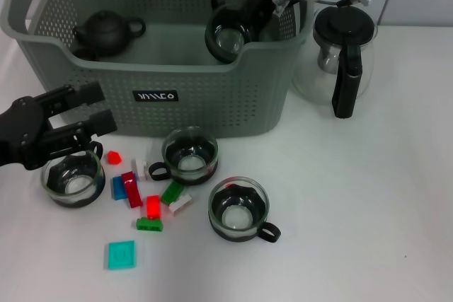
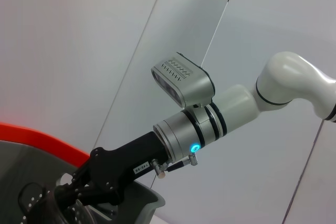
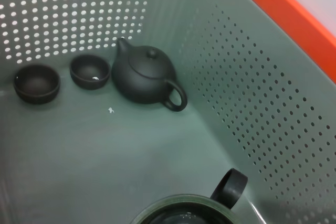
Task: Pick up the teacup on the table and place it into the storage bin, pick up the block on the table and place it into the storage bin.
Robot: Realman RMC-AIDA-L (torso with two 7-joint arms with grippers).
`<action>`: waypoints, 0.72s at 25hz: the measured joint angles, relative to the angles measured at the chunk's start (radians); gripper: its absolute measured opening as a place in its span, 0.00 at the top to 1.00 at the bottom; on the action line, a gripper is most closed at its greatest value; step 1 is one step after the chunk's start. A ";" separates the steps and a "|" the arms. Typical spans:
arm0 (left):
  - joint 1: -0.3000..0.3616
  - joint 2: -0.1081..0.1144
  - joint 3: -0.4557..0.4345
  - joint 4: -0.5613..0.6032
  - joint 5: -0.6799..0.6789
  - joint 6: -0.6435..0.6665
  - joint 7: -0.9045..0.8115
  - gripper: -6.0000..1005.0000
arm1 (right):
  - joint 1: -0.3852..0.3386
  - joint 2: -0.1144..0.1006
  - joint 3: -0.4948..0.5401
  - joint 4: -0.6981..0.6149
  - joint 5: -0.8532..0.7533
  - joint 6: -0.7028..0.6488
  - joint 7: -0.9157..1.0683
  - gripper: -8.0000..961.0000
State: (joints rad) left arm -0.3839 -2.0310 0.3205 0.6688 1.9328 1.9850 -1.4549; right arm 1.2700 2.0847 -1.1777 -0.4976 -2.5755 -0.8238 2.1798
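Right claw lowering a glass teacup into the storage bin; left claw waits open over the desk.

Nearest on the white desk [image 1: 368,231] lie a teal tile [image 1: 121,254] and scattered blocks [image 1: 150,206], with three glass teacups among them: one in front [image 1: 239,210], one nearer the bin [image 1: 190,155], and one on the left [image 1: 72,177] just under the left claw [image 1: 95,112], whose fingers stand apart and hold nothing. Behind them is the storage bin [image 1: 212,93], a dark teapot [image 1: 106,32] inside. The right claw [image 1: 265,5] reaches into the bin with a fourth teacup [image 1: 228,37]; it grips the cup. To finish well, I judge the cup should settle upright on the bin floor, clear of the teapot and two small bowls [image 3: 63,77], before release. The glass coffee pot [image 1: 340,61] stands beside the bin.
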 joint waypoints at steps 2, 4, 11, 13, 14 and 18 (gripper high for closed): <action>-0.001 -0.001 0.000 0.000 0.000 -0.001 0.001 0.21 | 0.000 0.000 0.000 -0.001 0.000 0.000 0.000 0.94; -0.003 -0.001 0.000 0.000 0.000 -0.001 0.001 0.21 | 0.000 0.000 0.000 -0.001 0.000 0.000 0.000 0.94; -0.005 -0.002 0.000 0.000 0.000 -0.003 0.001 0.21 | -0.006 0.000 0.000 -0.003 0.000 0.000 -0.001 0.94; -0.005 -0.002 0.000 0.000 0.000 -0.004 0.001 0.21 | -0.005 0.000 0.000 -0.003 0.000 0.001 0.000 0.94; -0.005 -0.002 0.000 0.000 -0.001 -0.004 0.001 0.21 | -0.003 0.000 0.000 -0.003 0.000 0.002 0.000 0.94; -0.005 -0.002 0.000 0.000 -0.001 -0.005 0.002 0.21 | -0.001 0.001 0.000 -0.003 0.000 0.003 0.000 0.90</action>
State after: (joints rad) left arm -0.3886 -2.0325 0.3206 0.6688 1.9317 1.9802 -1.4529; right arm 1.2690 2.0856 -1.1781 -0.5011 -2.5755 -0.8207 2.1801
